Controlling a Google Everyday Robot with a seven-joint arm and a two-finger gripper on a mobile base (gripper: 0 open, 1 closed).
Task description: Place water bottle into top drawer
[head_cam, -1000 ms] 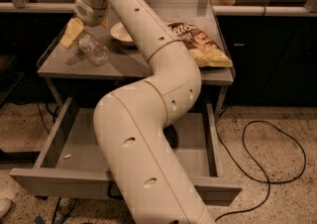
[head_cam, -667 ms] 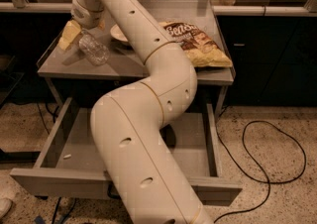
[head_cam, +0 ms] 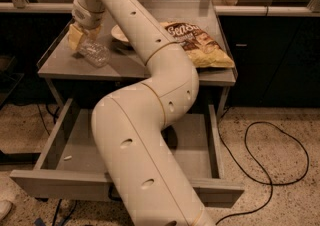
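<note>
The water bottle [head_cam: 94, 53], clear and crinkled, rests on the grey table top [head_cam: 65, 65] near its left end. My gripper [head_cam: 80, 33] is at the end of the long white arm, right above and just left of the bottle, at or very close to its upper end. The top drawer [head_cam: 60, 182] is pulled wide open below the table, and its grey floor [head_cam: 82, 145] shows to the left of my arm. My arm hides the middle of the drawer and its handle.
A white bowl [head_cam: 120, 33] sits behind my arm on the table. A yellow-brown chip bag [head_cam: 202, 46] lies at the table's right end. A black cable [head_cam: 280, 160] loops on the speckled floor at the right. Dark cabinets stand behind.
My arm's upper part and the gripper have shifted slightly down over the bottle. The bottle stays at about the same spot on the table. The drawer has not moved.
</note>
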